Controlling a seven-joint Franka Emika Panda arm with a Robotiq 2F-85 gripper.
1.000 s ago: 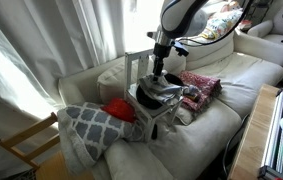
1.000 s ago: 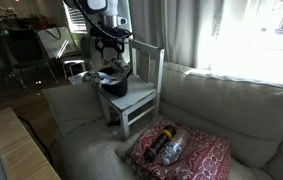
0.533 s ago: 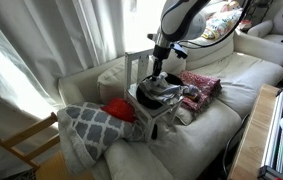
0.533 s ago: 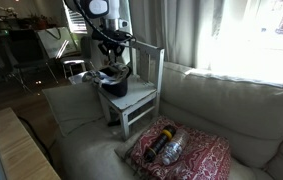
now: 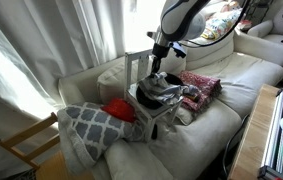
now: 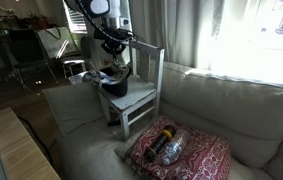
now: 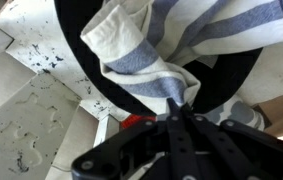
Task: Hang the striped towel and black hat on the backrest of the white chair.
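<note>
Pincer (image 7: 177, 108) clamped on the striped towel (image 7: 146, 55) above the white chair (image 6: 143, 98), standing on a cream sofa (image 6: 221, 105) by curtains (image 5: 31, 50).

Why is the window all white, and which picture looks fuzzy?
In an exterior view, daylight washes the window out to plain white; in an exterior view, the curtains glow too; in the wrist view, the gripper sits so close that it looks dark and fuzzy.

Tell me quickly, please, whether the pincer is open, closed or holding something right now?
Pincer: closed, pinching a bunched fold of the striped towel, which lies over the black hat.
</note>
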